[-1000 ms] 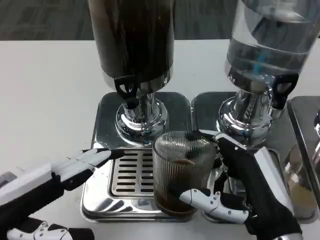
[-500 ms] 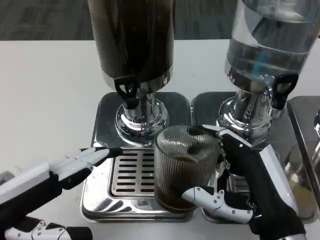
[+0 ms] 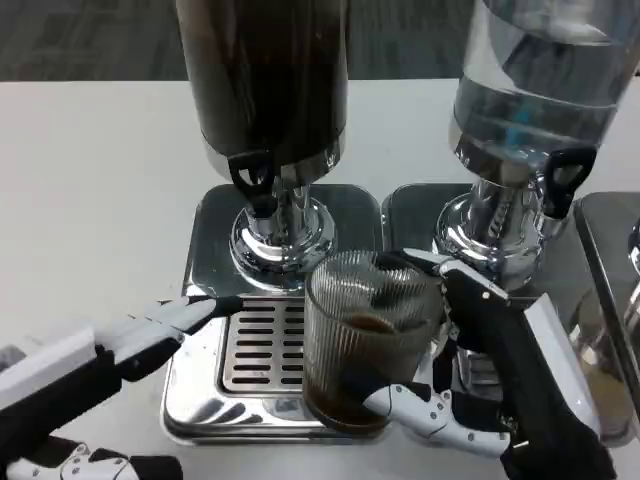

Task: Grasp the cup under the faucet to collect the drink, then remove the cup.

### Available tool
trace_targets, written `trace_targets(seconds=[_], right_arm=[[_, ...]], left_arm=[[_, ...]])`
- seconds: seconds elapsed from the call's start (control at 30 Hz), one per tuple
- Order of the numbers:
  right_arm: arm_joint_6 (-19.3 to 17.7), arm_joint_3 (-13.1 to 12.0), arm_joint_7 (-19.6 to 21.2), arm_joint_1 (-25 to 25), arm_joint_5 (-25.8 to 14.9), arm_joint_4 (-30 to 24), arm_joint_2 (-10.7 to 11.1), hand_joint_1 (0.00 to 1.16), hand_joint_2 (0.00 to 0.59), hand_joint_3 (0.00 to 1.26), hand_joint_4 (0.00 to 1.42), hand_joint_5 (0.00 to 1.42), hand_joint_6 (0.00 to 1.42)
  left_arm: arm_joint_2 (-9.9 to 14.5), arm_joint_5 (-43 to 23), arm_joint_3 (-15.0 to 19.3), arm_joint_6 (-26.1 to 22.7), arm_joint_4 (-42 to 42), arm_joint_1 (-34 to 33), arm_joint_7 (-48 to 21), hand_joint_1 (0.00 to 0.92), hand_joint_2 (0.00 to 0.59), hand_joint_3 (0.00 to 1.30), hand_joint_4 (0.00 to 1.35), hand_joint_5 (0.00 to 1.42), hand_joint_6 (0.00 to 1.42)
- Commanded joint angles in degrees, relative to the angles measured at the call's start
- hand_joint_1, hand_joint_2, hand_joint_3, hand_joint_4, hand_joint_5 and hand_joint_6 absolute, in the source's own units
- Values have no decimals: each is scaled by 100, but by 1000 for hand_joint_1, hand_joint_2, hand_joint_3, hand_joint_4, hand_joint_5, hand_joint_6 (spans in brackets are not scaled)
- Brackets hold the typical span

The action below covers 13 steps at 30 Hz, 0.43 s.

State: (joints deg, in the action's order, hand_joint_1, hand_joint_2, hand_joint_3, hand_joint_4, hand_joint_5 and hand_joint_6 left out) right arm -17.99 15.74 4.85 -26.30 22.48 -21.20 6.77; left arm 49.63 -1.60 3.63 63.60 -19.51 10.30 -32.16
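Your right hand (image 3: 480, 370) is wrapped around the ribbed glass cup (image 3: 370, 335), thumb across its front, fingers behind. The cup, holding a little dark drink, is held up over the right edge of the drip tray (image 3: 260, 350), just right of the dark dispenser's faucet (image 3: 255, 185). Your left hand (image 3: 130, 345) holds nothing, fingers extended, tips over the tray's left edge.

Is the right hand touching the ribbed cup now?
Touching. In the head view the right hand wraps the cup: one finger lies across its lower front and others press against its right side.
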Motion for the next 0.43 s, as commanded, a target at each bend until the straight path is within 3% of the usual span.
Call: trace_targets(seconds=[0.03, 0.43], right_arm=[[-264, 8, 113, -46, -127, -129, -101, 619, 285, 516, 624, 815, 1170], [-309, -22, 100, -66, -130, -156, -91, 614, 283, 524, 628, 832, 1176]], left_arm=[[106, -74, 57, 53, 82, 43, -35, 0, 89, 0, 0, 0, 20], [90, -157, 45, 71, 95, 56, -46, 0, 89, 0, 0, 0, 22]])
